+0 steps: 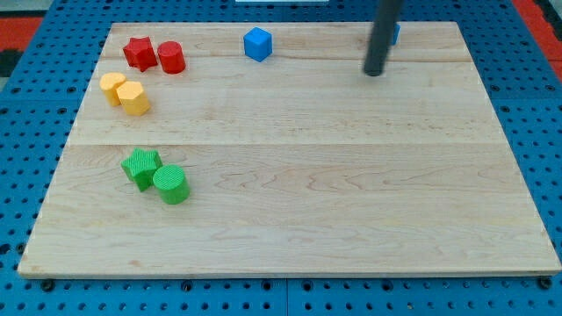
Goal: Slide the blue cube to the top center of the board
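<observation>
The blue cube (257, 44) sits on the wooden board (299, 175) near the view's top, a little left of centre. My tip (375, 73) rests on the board well to the cube's right and slightly lower in the view. The dark rod rises from it out of the view's top. A second blue block (395, 35) peeks out from behind the rod at the top right; its shape is mostly hidden.
A red star block (139, 53) and a red cylinder (170, 57) sit at top left. Below them lie a yellow block (111, 86) and a yellow hexagonal block (133, 98). A green star block (140, 165) and a green cylinder (171, 184) sit at middle left.
</observation>
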You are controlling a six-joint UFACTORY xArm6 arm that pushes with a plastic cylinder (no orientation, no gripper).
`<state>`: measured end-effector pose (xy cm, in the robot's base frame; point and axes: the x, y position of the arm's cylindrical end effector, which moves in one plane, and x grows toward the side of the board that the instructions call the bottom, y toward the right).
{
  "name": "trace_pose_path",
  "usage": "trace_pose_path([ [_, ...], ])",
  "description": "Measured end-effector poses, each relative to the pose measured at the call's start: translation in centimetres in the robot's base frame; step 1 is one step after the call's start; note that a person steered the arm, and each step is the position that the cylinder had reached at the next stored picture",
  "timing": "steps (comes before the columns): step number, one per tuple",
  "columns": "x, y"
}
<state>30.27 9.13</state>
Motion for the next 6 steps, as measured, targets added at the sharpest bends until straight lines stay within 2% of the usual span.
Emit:
trace_pose_path([
  [1,-4.5,-11.4],
  [2,-5.8,-13.8],
  [3,0.6,-14.3],
  [4,-3.3,-22.1],
  [5,-6.9,-23.4],
  [6,-8.7,-27.4],
])
